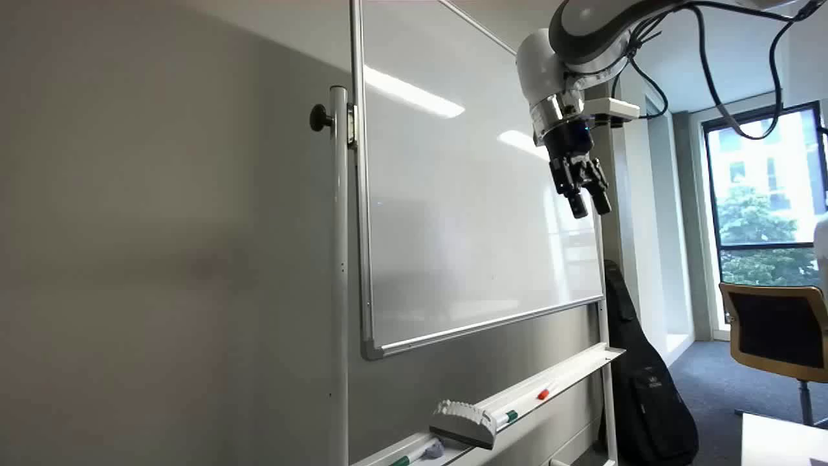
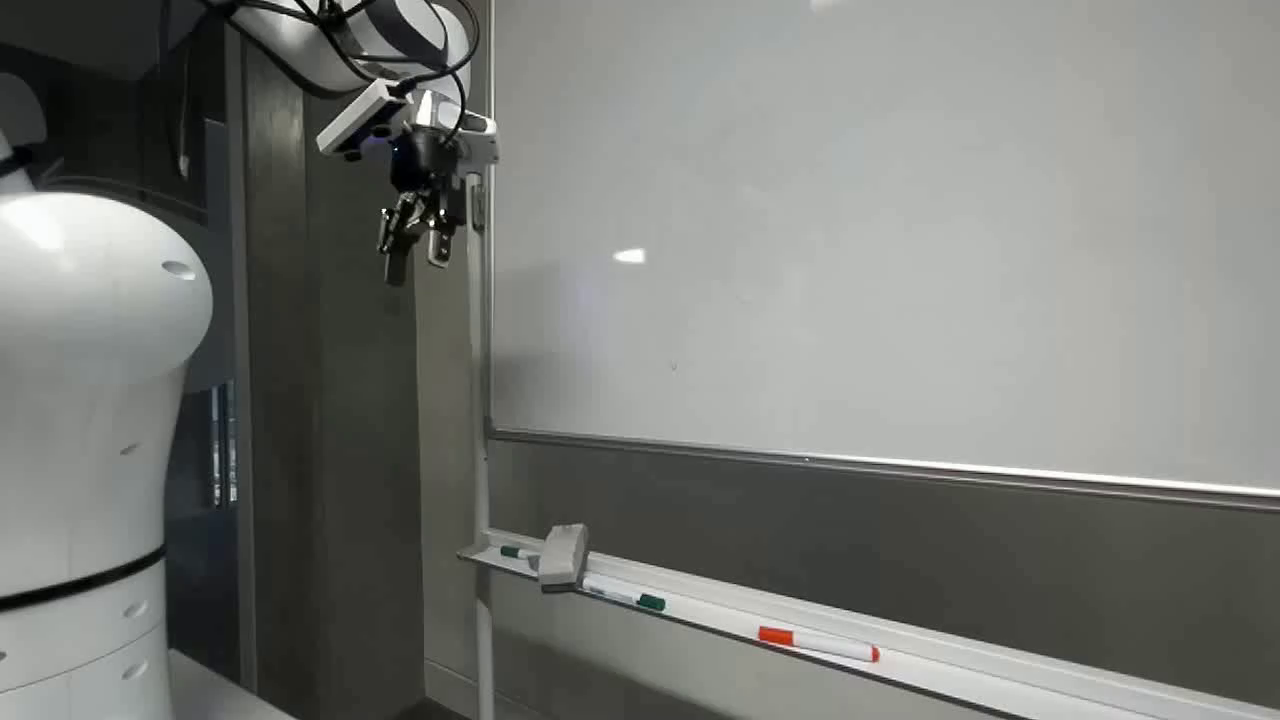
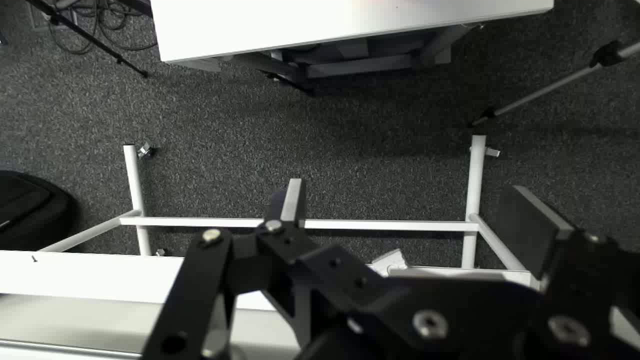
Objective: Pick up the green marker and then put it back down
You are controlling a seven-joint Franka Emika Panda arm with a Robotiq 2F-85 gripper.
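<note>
Two white markers with green caps lie on the whiteboard's tray, on either side of a grey eraser (image 1: 462,419) (image 2: 563,557). One green marker shows its cap (image 1: 512,416) (image 2: 651,602) and part of its body. The other green marker (image 1: 404,460) (image 2: 512,551) lies beyond the eraser and is partly covered by it in an exterior view. My gripper (image 1: 590,206) (image 2: 418,258) hangs high above the tray, pointing down, well apart from the markers. In the wrist view its fingers (image 3: 410,192) stand wide apart with nothing between them. Both green markers are hidden there.
A red marker (image 1: 543,393) (image 2: 820,643) lies farther along the tray (image 1: 576,367) (image 2: 1000,688). The whiteboard (image 1: 466,226) (image 2: 850,250) stands upright above the tray on a white frame. A white table (image 1: 783,443) (image 3: 350,20) and a black bag (image 1: 647,395) are nearby.
</note>
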